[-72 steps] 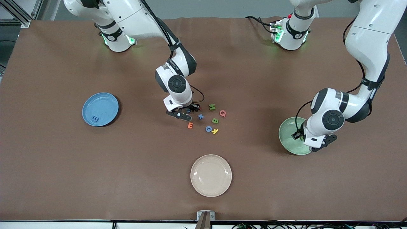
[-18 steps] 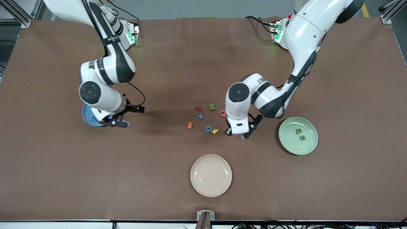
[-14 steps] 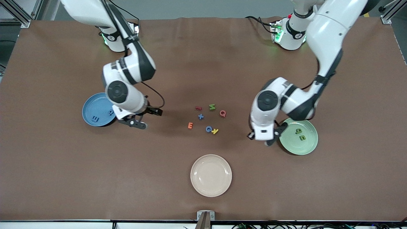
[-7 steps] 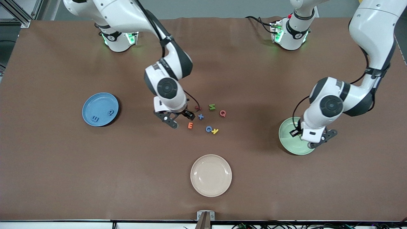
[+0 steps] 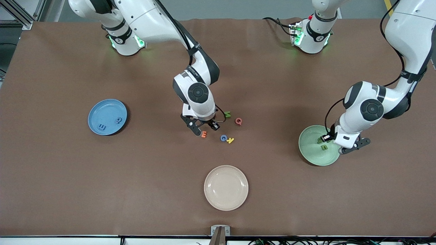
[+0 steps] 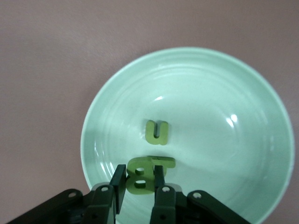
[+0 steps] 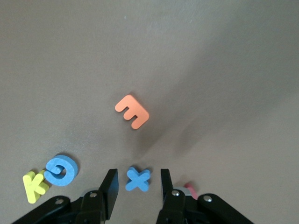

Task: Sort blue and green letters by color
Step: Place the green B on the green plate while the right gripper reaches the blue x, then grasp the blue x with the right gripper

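My right gripper is over the letter cluster, open, with its fingers still above the blue x. Beside it lie the blue G and, in the front view, the green M. My left gripper hangs over the green plate, shut on the green B. A green u and another green letter lie in that plate. The blue plate holds a blue E and Q.
An orange E, a yellow letter, a small red letter and a red Q lie among the cluster. A beige plate sits nearer to the front camera than the letters.
The right arm swung from beside the blue plate to the cluster, and its fingers narrowed above the blue x. The left arm carried the green B from the cluster to over the green plate.
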Robot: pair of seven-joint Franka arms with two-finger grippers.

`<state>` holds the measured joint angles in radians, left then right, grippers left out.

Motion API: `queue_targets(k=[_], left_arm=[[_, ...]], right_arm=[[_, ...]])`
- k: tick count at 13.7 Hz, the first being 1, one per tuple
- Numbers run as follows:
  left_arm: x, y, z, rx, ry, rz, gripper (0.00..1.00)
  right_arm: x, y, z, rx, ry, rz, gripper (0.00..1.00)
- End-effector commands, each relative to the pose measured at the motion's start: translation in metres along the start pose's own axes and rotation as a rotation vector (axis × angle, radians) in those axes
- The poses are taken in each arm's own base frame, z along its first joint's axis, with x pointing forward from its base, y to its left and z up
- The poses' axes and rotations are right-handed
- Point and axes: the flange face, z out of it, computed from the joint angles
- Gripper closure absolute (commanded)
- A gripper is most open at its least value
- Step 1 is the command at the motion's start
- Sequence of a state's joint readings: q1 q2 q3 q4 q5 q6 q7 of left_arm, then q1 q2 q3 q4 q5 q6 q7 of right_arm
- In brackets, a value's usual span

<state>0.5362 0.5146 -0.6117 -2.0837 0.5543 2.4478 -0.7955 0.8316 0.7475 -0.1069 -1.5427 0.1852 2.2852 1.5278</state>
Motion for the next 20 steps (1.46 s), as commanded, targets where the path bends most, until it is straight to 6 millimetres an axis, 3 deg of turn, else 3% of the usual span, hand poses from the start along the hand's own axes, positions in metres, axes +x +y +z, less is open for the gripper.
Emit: queue_targets(k=[1, 6, 12, 15, 17, 18, 19, 20], left_arm=[[-0.008, -0.009, 0.010, -0.011, 0.020, 0.031, 0.99], [-0.012, -0.003, 0.016, -0.020, 0.011, 0.037, 0.99], [-0.011, 0.007, 0.017, -0.050, 0.023, 0.033, 0.99], [-0.010, 0.006, 0.018, -0.050, 0.024, 0.034, 0.98], [-0.009, 0.007, 0.019, -0.053, 0.022, 0.032, 0.96], [-0.007, 0.008, 0.020, -0.057, 0.021, 0.030, 0.91], [-0.007, 0.008, 0.021, -0.058, 0.020, 0.028, 0.79], [-0.006, 0.007, 0.020, -0.057, 0.021, 0.026, 0.52]], right_arm=[[-0.010, -0.014, 0.011, 0.011, 0.002, 0.025, 0.55], [-0.024, -0.012, 0.031, 0.008, 0.011, 0.002, 0.55], [-0.024, -0.011, 0.033, 0.005, 0.012, -0.008, 0.58], [-0.023, -0.011, 0.034, 0.004, 0.014, -0.014, 0.75], [-0.023, -0.011, 0.034, 0.003, 0.017, -0.018, 0.91], [-0.023, -0.010, 0.034, 0.002, 0.020, -0.023, 0.97], [-0.021, -0.011, 0.031, -0.001, 0.023, -0.031, 1.00], [-0.015, -0.012, 0.026, -0.006, 0.024, -0.038, 1.00]])
